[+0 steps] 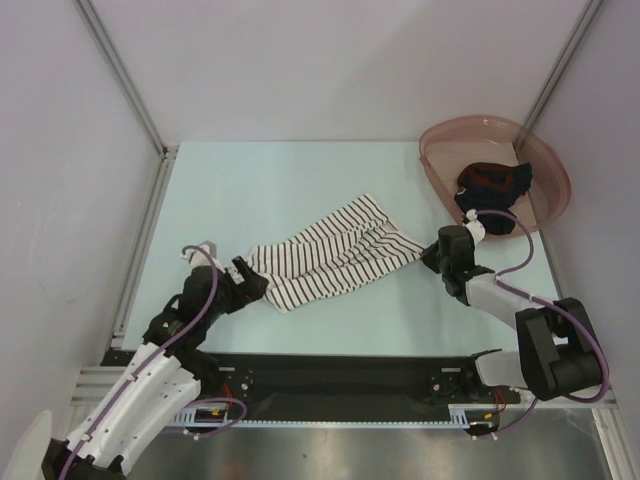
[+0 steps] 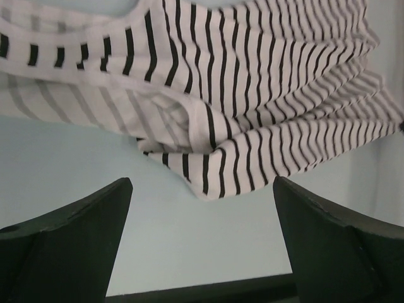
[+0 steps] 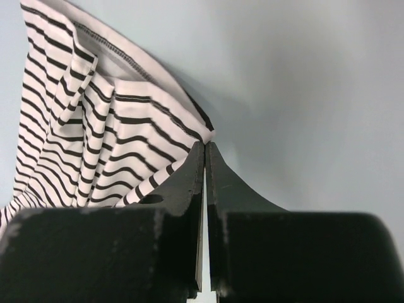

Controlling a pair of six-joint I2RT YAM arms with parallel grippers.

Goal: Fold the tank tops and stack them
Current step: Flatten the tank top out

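The white tank top with thin black stripes (image 1: pixel 330 255) lies bunched and slanting across the middle of the pale table. My right gripper (image 1: pixel 432 250) is at its right end, jaws pressed together on the cloth's corner (image 3: pixel 206 144), and folds of the striped top (image 3: pixel 82 139) hang away to the left. My left gripper (image 1: pixel 252 281) stands open just short of the top's lower left corner. Only bare table lies between its fingers (image 2: pixel 202 183), and the striped cloth (image 2: pixel 252 95) is a little beyond them. The dark tank top with red parts (image 1: pixel 492 185) lies crumpled in the basin.
The pink translucent basin (image 1: pixel 548 195) sits tilted at the back right corner, just behind my right arm. Aluminium frame rails (image 1: pixel 150 230) border the table on the left, and white walls enclose the back and sides. A black rail (image 1: pixel 340 375) runs along the near edge.
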